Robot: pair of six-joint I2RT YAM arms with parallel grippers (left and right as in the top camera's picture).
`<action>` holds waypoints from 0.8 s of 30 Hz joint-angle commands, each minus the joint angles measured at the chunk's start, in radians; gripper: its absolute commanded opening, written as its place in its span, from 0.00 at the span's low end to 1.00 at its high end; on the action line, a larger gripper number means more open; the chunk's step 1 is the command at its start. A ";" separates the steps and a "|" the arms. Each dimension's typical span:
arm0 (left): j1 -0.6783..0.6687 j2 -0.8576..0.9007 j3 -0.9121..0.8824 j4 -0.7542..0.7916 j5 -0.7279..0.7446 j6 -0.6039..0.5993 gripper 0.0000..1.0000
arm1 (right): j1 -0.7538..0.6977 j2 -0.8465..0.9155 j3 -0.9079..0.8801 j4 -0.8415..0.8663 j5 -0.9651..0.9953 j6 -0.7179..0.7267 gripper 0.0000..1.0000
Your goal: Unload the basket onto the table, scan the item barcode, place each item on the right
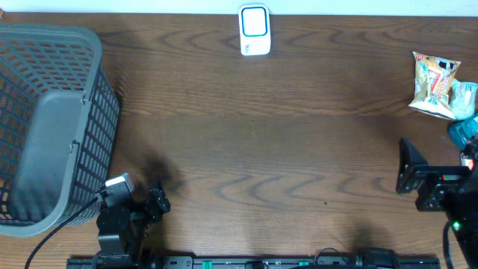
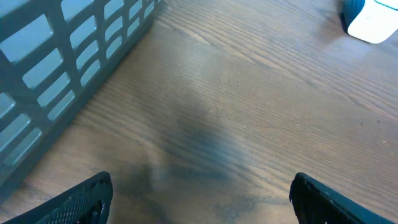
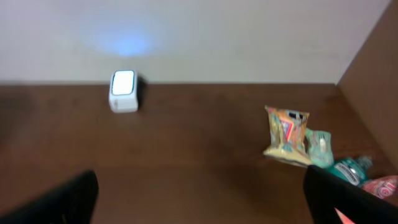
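The scanner [image 1: 255, 30], a small white box with a blue-lit face, stands at the table's far edge; it also shows as the scanner [image 3: 123, 91] and, partly cut off, the scanner [image 2: 372, 17]. The items lie at the far right: a yellow snack bag [image 1: 435, 84] [image 3: 287, 135], a teal packet [image 3: 320, 148] beside it and a teal bottle [image 1: 463, 133] [image 3: 348, 171]. My left gripper [image 1: 158, 200] [image 2: 202, 205] hovers open over bare wood near the basket. My right gripper [image 1: 411, 166] [image 3: 202, 202] is open and empty, in front of the items.
A large grey plastic basket [image 1: 52, 127] [image 2: 68, 56] fills the left side of the table. A pink item [image 3: 379, 186] lies at the right edge beside the bottle. A wall runs behind the scanner.
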 commanded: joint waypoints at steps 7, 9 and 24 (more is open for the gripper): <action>0.000 -0.005 -0.003 0.001 -0.009 -0.005 0.91 | 0.023 -0.245 -0.542 0.395 0.018 0.025 0.99; 0.000 -0.005 -0.003 0.000 -0.009 -0.005 0.91 | 0.023 -0.313 -0.655 0.500 0.019 0.051 0.99; 0.000 -0.005 -0.003 0.000 -0.009 -0.005 0.91 | 0.023 -0.729 -1.328 1.107 0.018 0.243 0.99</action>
